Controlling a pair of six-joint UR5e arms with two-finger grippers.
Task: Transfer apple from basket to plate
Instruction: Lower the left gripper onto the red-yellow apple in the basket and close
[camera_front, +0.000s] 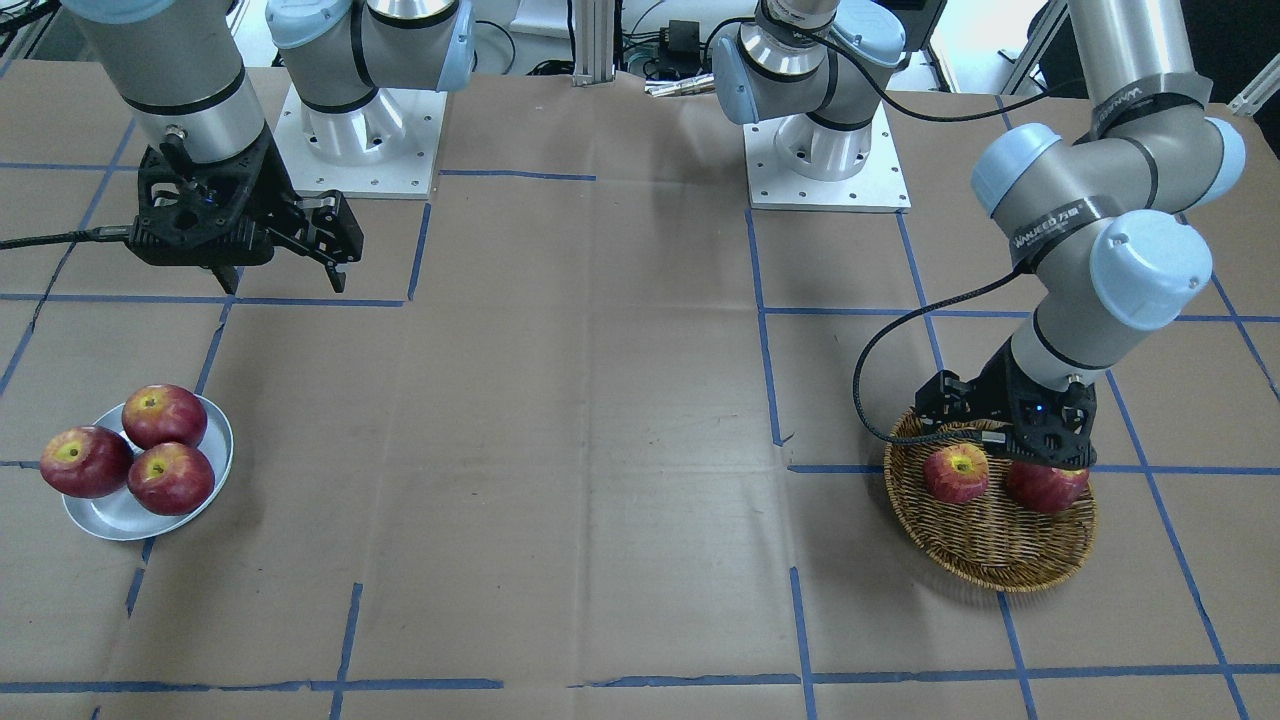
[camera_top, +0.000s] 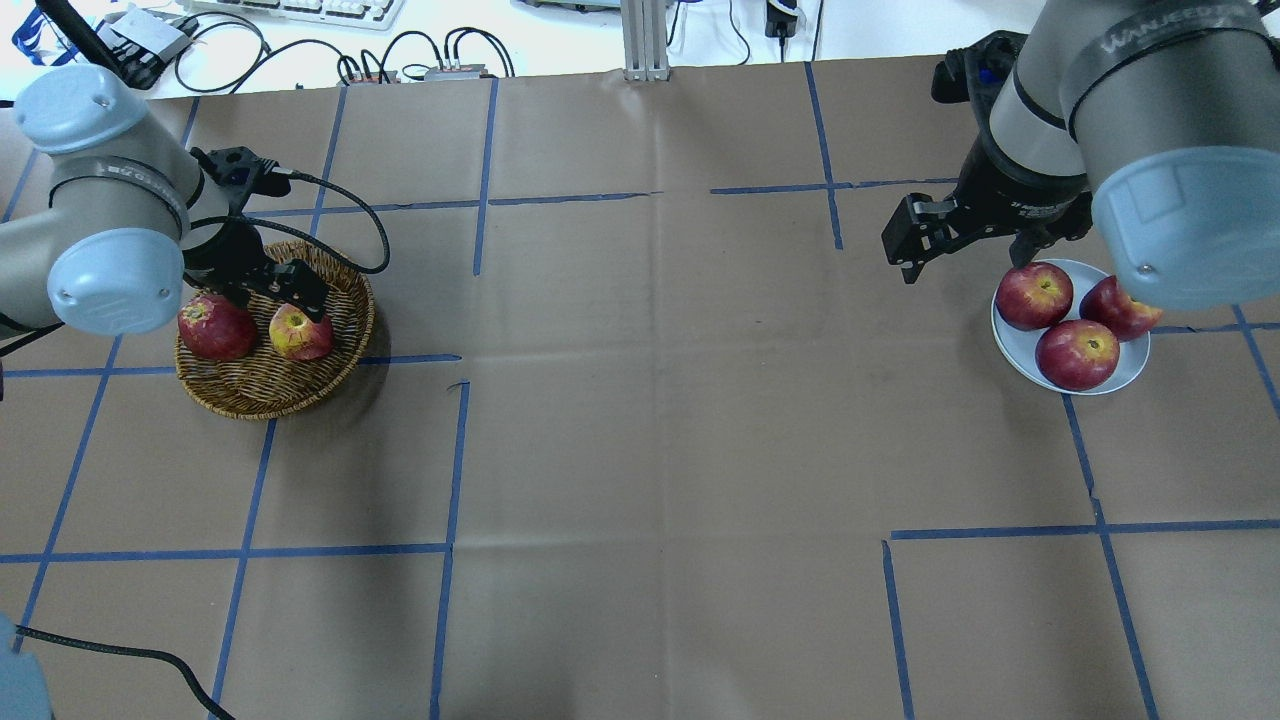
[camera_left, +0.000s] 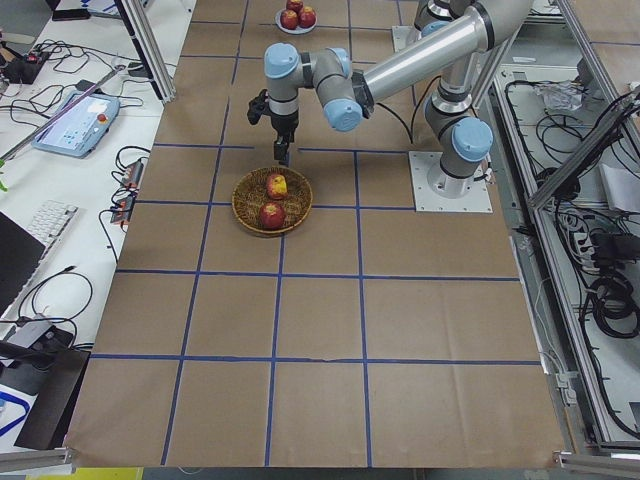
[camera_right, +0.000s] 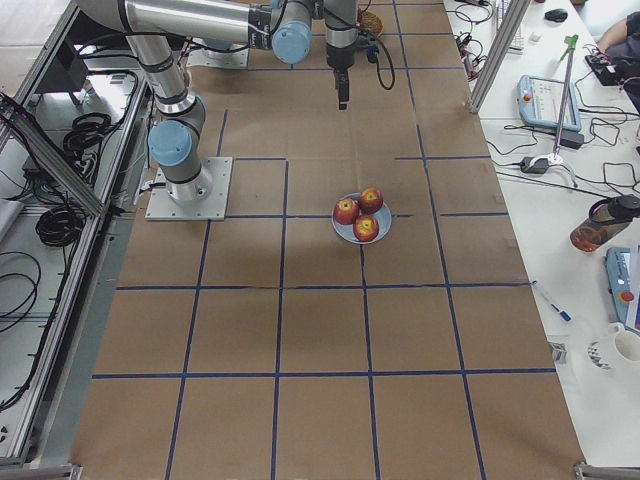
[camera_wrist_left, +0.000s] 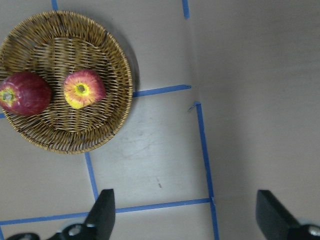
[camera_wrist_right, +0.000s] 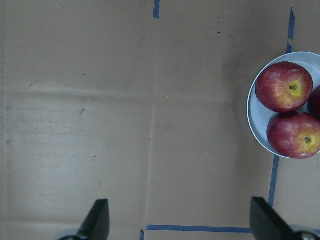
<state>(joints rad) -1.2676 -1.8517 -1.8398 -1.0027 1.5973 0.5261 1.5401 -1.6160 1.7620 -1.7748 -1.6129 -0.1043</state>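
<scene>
The paler apple (camera_wrist_left: 84, 89), pinkish-red with a wide yellow patch at the stem, lies in the tan wicker basket (camera_wrist_left: 120, 65) beside a dark red apple (camera_wrist_left: 25, 93). It also shows in the overhead view (camera_top: 300, 333) and the front view (camera_front: 956, 473). My left gripper (camera_wrist_left: 185, 202) is open and empty and hangs well above the basket's edge (camera_top: 295, 285). The pale glossy plate (camera_top: 1015, 355) holds three red apples. My right gripper (camera_top: 915, 245) is open and empty, beside the plate and above the table (camera_wrist_right: 177, 212).
Blue tape lines cross the brown paper table cover. The two arm bases (camera_front: 825, 150) stand at the robot's side of the table. One of the plate's apples (camera_front: 85, 462) overhangs the plate's rim. Basket and plate are at opposite ends of the table.
</scene>
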